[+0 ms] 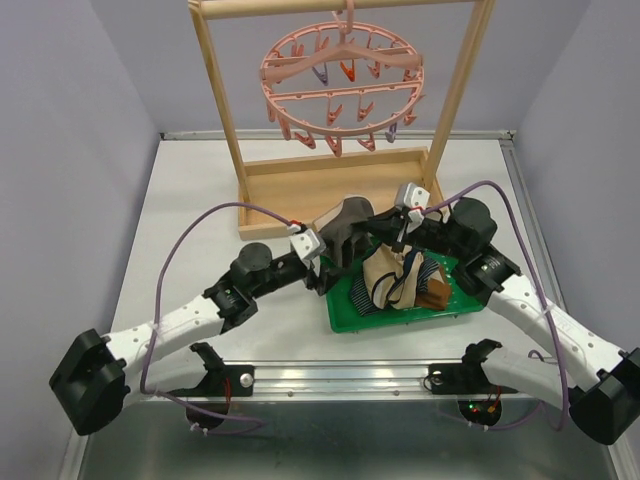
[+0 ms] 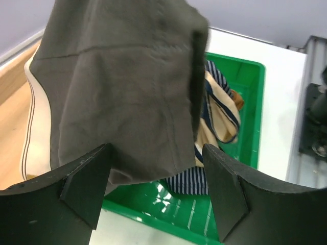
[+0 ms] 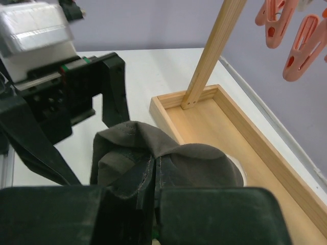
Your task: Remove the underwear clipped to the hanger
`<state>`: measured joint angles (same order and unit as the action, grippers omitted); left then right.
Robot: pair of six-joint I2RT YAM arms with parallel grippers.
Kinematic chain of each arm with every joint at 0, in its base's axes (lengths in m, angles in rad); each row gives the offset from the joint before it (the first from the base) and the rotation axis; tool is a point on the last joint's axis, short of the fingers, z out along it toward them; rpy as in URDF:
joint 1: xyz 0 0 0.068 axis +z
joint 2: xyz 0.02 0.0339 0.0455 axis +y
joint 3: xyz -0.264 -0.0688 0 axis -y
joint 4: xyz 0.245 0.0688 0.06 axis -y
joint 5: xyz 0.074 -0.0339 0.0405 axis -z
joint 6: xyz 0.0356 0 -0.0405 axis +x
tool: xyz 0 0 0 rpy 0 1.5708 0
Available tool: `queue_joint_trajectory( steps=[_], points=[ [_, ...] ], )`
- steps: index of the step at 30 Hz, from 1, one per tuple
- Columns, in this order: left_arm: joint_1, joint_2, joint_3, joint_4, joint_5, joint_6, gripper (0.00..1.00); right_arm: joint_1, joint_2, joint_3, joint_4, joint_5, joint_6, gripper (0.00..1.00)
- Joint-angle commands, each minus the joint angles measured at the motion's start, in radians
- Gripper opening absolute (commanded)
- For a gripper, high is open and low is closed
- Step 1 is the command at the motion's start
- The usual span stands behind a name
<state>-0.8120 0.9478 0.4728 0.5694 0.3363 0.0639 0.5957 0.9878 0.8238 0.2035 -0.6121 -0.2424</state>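
Underwear (image 1: 352, 222): one dark grey pair clenched in right fingers (image 3: 219, 214), left fingers (image 2: 76, 189) spread nearby, three pairs (image 1: 395, 280) in one tray (image 1: 348, 316).

- Top external: fixed high behind the arm bases, facing down and forward over the table (image 1: 190, 200) to the hanger (image 1: 345, 93) on the wooden frame (image 1: 224, 120).
- Left wrist: close, looking past the left gripper (image 2: 156, 150) at the dark grey underwear (image 2: 122, 92) above the green tray (image 2: 250, 97).
- Right wrist: very close, low over the right gripper (image 3: 156, 201), facing the frame's base; same garment in all three views.
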Motion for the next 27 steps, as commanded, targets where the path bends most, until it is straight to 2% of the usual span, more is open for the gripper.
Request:
queue_joint_trajectory(
  steps=[1,5,6,8,9,11,12,15,16,17,18,19,20,21,27],
  points=[
    [-0.049,0.093,0.099,0.202,-0.135,0.112,0.82,-0.004,-0.063,0.072,0.005,-0.049,0.069,0.01],
    [-0.067,0.175,0.133,0.290,-0.180,0.113,0.74,-0.005,-0.101,0.057,-0.033,-0.031,0.072,0.00],
    [-0.070,0.190,0.150,0.303,-0.184,0.111,0.62,-0.004,-0.112,0.052,-0.039,-0.025,0.072,0.01],
    [-0.072,0.229,0.174,0.303,-0.188,0.091,0.48,-0.004,-0.136,0.035,-0.055,-0.008,0.072,0.01],
    [-0.073,0.239,0.178,0.313,-0.189,0.085,0.33,-0.005,-0.146,0.032,-0.061,0.000,0.074,0.01],
    [-0.078,0.258,0.178,0.334,-0.191,0.068,0.14,-0.004,-0.161,0.017,-0.081,0.024,0.071,0.01],
    [-0.079,0.261,0.171,0.363,-0.186,0.065,0.00,-0.005,-0.176,0.012,-0.088,0.032,0.068,0.00],
    [-0.082,0.258,0.152,0.421,-0.180,0.028,0.00,-0.005,-0.205,0.002,-0.111,0.099,0.061,0.04],
    [-0.082,0.249,0.147,0.432,-0.180,0.014,0.00,-0.005,-0.212,0.000,-0.115,0.173,0.067,0.10],
    [-0.082,0.243,0.136,0.446,-0.190,-0.008,0.00,-0.005,-0.216,-0.002,-0.122,0.217,0.072,0.40],
    [-0.082,0.237,0.130,0.449,-0.194,-0.019,0.00,-0.008,-0.222,-0.005,-0.127,0.273,0.075,0.59],
    [-0.082,0.229,0.124,0.451,-0.198,-0.030,0.00,-0.013,-0.236,-0.008,-0.131,0.316,0.068,0.74],
    [-0.082,0.217,0.110,0.451,-0.206,-0.039,0.00,-0.023,-0.242,-0.009,-0.142,0.390,0.052,0.95],
    [-0.082,0.210,0.104,0.451,-0.206,-0.047,0.00,-0.030,-0.250,-0.014,-0.150,0.422,0.034,1.00],
    [-0.082,0.198,0.075,0.442,-0.186,-0.090,0.00,-0.076,-0.346,-0.081,-0.191,0.607,-0.067,1.00]
  ],
)
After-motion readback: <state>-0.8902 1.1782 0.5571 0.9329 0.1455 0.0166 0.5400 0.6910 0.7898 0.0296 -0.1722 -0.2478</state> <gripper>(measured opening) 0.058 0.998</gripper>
